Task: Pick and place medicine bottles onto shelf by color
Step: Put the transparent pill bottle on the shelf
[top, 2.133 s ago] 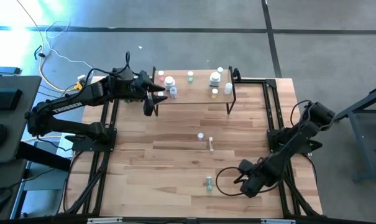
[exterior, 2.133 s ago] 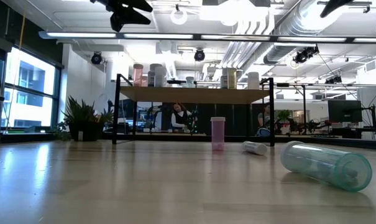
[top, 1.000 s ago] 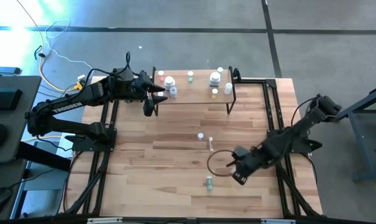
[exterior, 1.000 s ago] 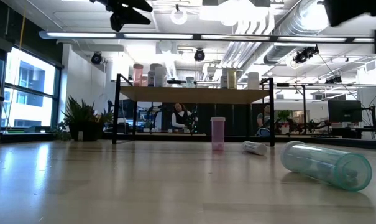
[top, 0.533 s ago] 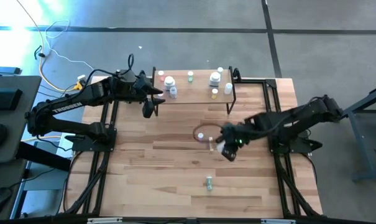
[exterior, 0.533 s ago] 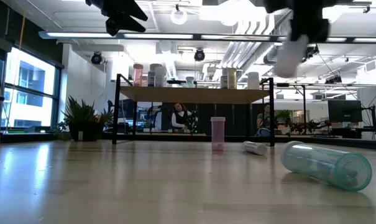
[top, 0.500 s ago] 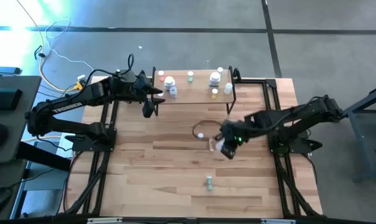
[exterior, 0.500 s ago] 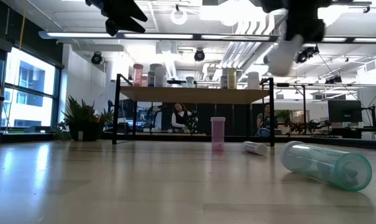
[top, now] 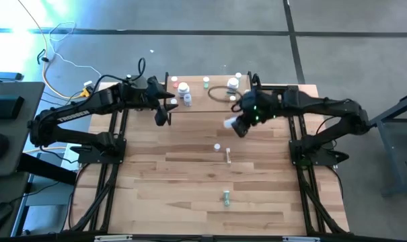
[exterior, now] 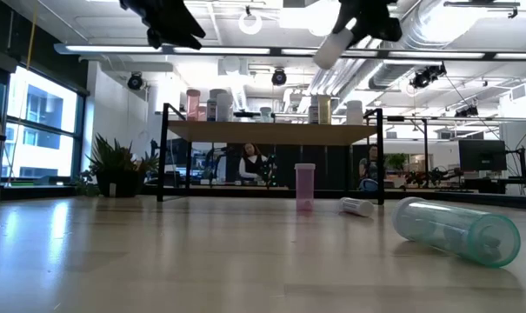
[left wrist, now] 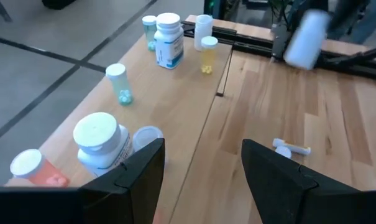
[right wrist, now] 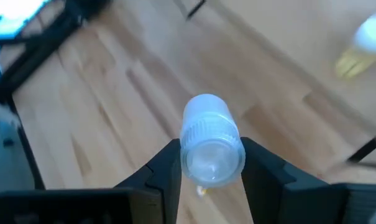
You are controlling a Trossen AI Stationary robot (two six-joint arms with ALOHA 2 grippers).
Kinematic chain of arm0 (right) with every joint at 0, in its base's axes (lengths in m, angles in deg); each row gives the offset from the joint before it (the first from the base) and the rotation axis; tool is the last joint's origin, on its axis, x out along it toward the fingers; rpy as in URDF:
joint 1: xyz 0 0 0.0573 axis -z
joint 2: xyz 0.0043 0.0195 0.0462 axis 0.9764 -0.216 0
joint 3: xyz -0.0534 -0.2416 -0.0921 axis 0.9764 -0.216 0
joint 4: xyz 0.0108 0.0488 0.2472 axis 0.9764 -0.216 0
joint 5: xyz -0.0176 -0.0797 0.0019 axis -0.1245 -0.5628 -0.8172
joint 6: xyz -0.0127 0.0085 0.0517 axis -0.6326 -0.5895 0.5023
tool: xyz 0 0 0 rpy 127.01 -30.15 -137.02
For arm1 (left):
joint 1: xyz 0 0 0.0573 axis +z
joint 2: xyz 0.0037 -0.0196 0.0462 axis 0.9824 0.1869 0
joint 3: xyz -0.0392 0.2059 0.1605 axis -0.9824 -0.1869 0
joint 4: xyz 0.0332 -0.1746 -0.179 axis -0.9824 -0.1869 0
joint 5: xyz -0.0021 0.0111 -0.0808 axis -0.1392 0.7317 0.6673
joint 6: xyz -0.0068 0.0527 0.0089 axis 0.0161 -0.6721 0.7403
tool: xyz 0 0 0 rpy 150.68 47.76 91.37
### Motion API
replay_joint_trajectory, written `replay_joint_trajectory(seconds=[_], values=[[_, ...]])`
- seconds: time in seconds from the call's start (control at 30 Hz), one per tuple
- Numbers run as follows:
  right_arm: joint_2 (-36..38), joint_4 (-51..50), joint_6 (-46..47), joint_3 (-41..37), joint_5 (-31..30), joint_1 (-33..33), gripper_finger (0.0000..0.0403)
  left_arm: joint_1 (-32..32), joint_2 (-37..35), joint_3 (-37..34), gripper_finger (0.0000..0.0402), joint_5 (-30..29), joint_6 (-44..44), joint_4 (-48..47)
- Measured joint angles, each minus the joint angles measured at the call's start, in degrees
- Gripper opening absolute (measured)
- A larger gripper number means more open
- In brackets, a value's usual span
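The shelf (top: 210,101) stands at the table's far edge with several medicine bottles on it, among them a white jar (top: 183,89), a green-capped one (top: 206,83) and a yellow one (top: 232,101). My right gripper (top: 237,125) hovers just in front of the shelf, shut on a white bottle (top: 229,124). My left gripper (top: 164,107) hangs open above the shelf's left end, holding nothing. A small pink bottle (top: 217,147) stands on the table. A vial (top: 229,156) and a green bottle (top: 226,197) lie on their sides on it. My right gripper pinches the white bottle between its two fingers (right wrist: 166,167), on opposite sides of the body just under the ribbed cap (right wrist: 211,134). The bottle is lifted high above the table and tilted, its free end (exterior: 325,52) sticking out down and sideways from the fingers.
Black frame rails (top: 294,128) run along both sides of the table. Bare wood lies between the shelf and the loose bottles. In the low view a pink bottle (exterior: 305,185) stands before the shelf and the green bottle (exterior: 454,230) lies nearest the camera.
My right gripper has swung from the table's near right part toward the far edge and the left, rising, and now hovers in front of the shelf. It has closed on the white bottle. The bottles on the table have not moved.
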Motion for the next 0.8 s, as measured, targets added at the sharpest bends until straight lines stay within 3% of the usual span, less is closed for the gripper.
replay_joint_trajectory(seconds=[0.3,0.47,0.8], values=[[0.00,0.11,-2.18,6.18,-4.85,6.97,0.0119,0.04,3.15,0.00,0.0204,-0.17,-5.14,-0.01],[0.00,1.05,-2.59,8.49,-8.36,8.37,0.0119,0.04,5.11,0.00,0.0204,-3.35,-5.75,0.02],[-0.42,10.17,-5.66,9.43,-10.81,10.50,0.0119,0.04,5.91,0.00,0.0204,-3.89,-6.87,0.23]])
